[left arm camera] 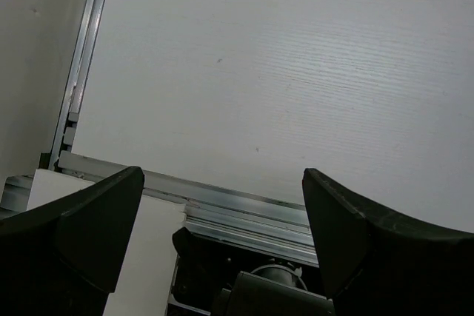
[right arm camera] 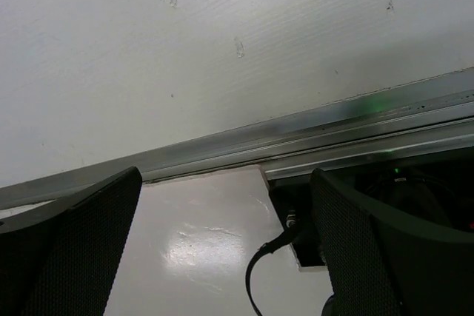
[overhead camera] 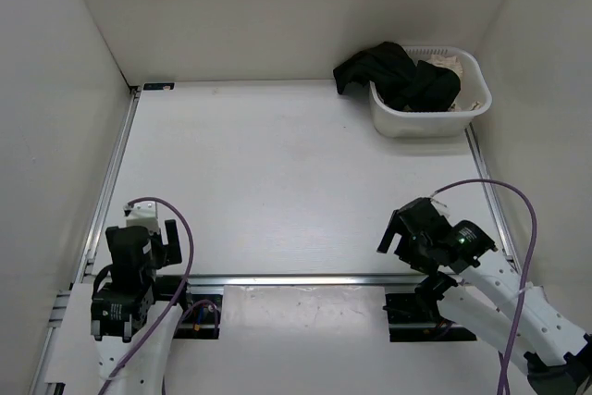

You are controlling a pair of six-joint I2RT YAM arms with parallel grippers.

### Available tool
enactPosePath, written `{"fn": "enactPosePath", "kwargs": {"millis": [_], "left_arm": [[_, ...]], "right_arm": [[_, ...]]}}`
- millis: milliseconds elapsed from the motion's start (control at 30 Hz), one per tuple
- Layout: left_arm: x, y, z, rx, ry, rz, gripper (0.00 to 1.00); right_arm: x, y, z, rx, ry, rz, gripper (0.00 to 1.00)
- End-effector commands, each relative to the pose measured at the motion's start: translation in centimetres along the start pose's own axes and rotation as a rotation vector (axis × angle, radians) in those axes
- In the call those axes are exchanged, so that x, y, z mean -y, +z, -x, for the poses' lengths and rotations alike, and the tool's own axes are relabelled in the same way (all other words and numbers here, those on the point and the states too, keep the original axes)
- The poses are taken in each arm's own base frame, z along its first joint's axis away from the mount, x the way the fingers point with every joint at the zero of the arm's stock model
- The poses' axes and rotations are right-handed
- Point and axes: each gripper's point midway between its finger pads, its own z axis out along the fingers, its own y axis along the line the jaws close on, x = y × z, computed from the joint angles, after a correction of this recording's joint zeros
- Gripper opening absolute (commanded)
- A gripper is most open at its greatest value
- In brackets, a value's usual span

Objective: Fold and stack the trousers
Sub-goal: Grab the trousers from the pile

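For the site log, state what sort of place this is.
Probably a lab robot cell: white panel walls box in the table, the left arm and right arm mount on an aluminium rail, and the trousers spill from a white basket.

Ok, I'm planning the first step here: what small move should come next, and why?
Probably reach the right gripper toward the white basket in the far right corner. The trousers lie bunched in it, spilling over its left rim. The left gripper and the right both stand open and empty, and the right is nearer.
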Motion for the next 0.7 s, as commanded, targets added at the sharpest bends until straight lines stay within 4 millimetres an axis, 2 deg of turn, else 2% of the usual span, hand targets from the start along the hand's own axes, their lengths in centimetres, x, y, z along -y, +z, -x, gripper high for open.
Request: {"fn": "enactPosePath", "kwargs": {"millis": [0,100,167,200,267,300,333,367,400,433,467,500,533,567,600,633,667], "left_arm": [[-0.5,0.0,0.1,0.017,-0.01,0.027,1.0],[-0.5,-0.1,0.4,0.038,-0.016,0.027,1.0],[0.0,0.2,1.1,0.052,-0.02,0.006,1.0],[0.1,0.0,1.6,0.064,-0.024,-0.005,1.0],[0.8,0.2,2.5,0.063,-0.022,-0.042,1.0],[1.1,0.2,3.5,0.088,-0.028,-0.058,1.0],[1.6,0.7,3.7,0.062,-0.021,-0.075,1.0],[2.3,0.7,4.3,0.067,-0.02,-0.114,1.0],[2.7,0.8,4.9,0.069,-0.02,-0.137,1.0],[3.3,1.6,5.6,0.056,-0.016,-0.16,1.0],[4.3,1.6,6.3,0.062,-0.016,-0.209,1.0],[4.7,1.8,7.0,0.065,-0.016,-0.233,1.0],[5.2,2.2,7.3,0.059,-0.014,-0.253,1.0],[6.0,2.8,8.2,0.055,-0.013,-0.284,1.0],[6.5,4.1,8.7,0.032,-0.009,-0.293,1.0],[6.6,4.1,8.7,0.032,-0.009,-0.293,1.0],[6.8,4.7,8.6,0.01,-0.005,-0.294,1.0]], "right_arm": [[1.9,-0.2,0.4,0.018,-0.048,-0.105,0.99],[0.6,-1.5,2.4,0.052,-0.138,-0.106,0.99],[-0.6,-2.5,4.9,0.116,-0.194,-0.123,0.99],[-2.8,-4.6,7.4,0.194,-0.254,-0.066,0.99],[-6.7,-6.4,11.6,0.315,-0.325,-0.02,0.99],[-9.0,-9.9,15.7,0.46,-0.308,0.015,0.99],[-9.6,-11.4,18.6,0.536,-0.347,-0.01,0.99],[-11.6,-11.3,21.8,0.584,-0.345,-0.026,0.99],[-11.9,-14.5,26.5,0.69,-0.269,-0.023,0.99],[-12.1,-15.2,29.3,0.723,-0.266,-0.036,0.99],[-13.7,-12.2,31.7,0.655,-0.261,-0.016,0.99],[-12.4,-12.1,35.3,0.679,-0.188,-0.023,0.99],[-13.6,-10.5,38.9,0.668,-0.179,-0.015,0.99],[-13.7,-9.4,41.1,0.665,-0.17,-0.012,0.99],[-12.2,-6.1,46.6,0.641,-0.124,-0.065,0.99],[-12.2,-6.0,46.7,0.641,-0.124,-0.066,0.99],[-12.6,-3.4,49.4,0.648,-0.114,-0.062,0.99]]}}
